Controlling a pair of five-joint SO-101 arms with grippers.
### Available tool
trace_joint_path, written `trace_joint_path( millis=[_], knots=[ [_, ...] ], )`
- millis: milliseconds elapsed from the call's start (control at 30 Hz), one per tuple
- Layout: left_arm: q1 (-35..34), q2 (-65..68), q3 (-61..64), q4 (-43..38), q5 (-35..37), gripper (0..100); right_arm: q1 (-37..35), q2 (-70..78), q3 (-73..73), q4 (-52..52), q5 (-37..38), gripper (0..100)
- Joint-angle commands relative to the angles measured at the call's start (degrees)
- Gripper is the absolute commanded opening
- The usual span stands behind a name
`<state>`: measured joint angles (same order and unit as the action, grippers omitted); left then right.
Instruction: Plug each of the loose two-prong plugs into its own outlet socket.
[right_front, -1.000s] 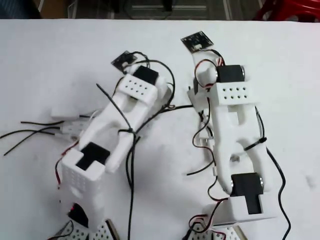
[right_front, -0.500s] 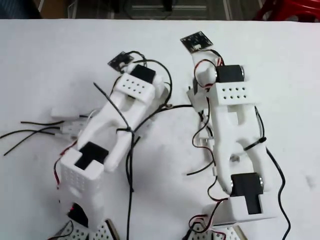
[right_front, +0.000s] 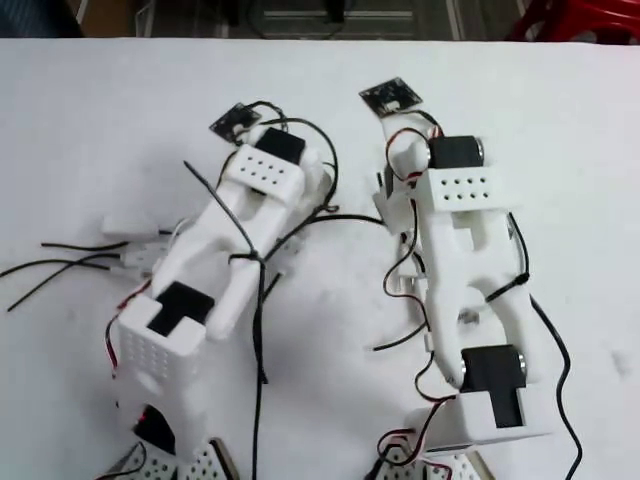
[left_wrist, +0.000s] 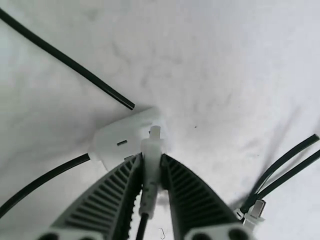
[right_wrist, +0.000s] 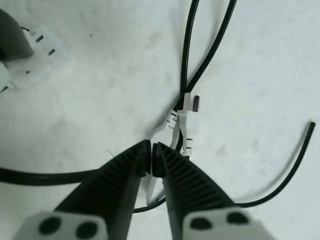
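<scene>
I'm holding a small white two-prong plug (left_wrist: 152, 146) clamped in the left gripper (left_wrist: 151, 161), low centre in its wrist view. The plug's tip is meeting the rounded white outlet socket (left_wrist: 119, 141); whether it is seated I can't tell. The right gripper (right_wrist: 151, 149) is sitting pinched together on nothing, just beside a second plug (right_wrist: 189, 127) lying on black cords (right_wrist: 186, 45) mid-frame. From overhead, the left arm (right_front: 215, 250) has been swinging its wrist up-left over the last second, while the right arm (right_front: 465, 240) is barely shifting.
</scene>
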<state>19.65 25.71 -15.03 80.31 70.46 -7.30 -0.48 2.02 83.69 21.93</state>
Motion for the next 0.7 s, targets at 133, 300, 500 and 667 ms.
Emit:
trace_joint_path(
  millis=[133,300,500,667],
  knots=[
    [1.01,3.82,0.18,-2.02,0.18,2,0.75,-0.57,-0.7,-0.57,0.0,1.9],
    [2.24,1.1,-2.64,3.16,0.18,2,0.84,-0.57,-0.7,-0.57,0.0,1.9],
    [2.15,0.92,-3.08,4.84,0.18,2,0.84,-0.57,-0.62,-0.57,0.0,1.9],
    [2.33,0.4,-3.6,5.01,0.18,2,0.84,-0.48,-0.35,-2.33,0.0,1.9]
  ],
)
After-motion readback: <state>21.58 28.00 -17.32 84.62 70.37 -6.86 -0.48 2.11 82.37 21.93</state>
